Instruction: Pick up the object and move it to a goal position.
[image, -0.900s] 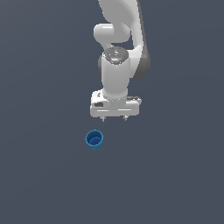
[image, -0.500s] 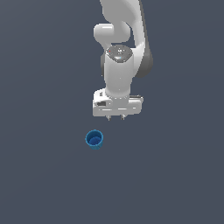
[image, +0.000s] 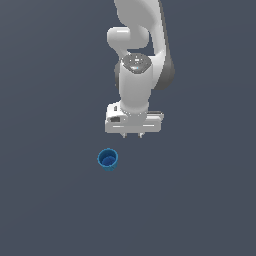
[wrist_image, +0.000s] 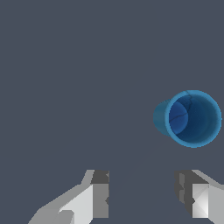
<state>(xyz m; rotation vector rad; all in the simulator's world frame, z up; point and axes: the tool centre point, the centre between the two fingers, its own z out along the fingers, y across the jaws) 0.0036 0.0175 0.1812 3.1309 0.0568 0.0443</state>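
Below our white two-fingered gripper and off toward the exterior view's left sits the small bright blue cup with the round rim, upright on the plain dark grey floor, its hollow mouth facing up. We see a clear gap between cup and fingertips; nothing touches. Our jaws stand wide apart and hold nothing, and the wrist view shows bare floor between the two fingers, with the cup lying outside that gap, beyond one finger's side. Open floor surrounds the cup on every side, and we make out no walls or floor edges. Our white arm is cut off by the exterior view's upper border. Both fingers are cropped in the wrist view.
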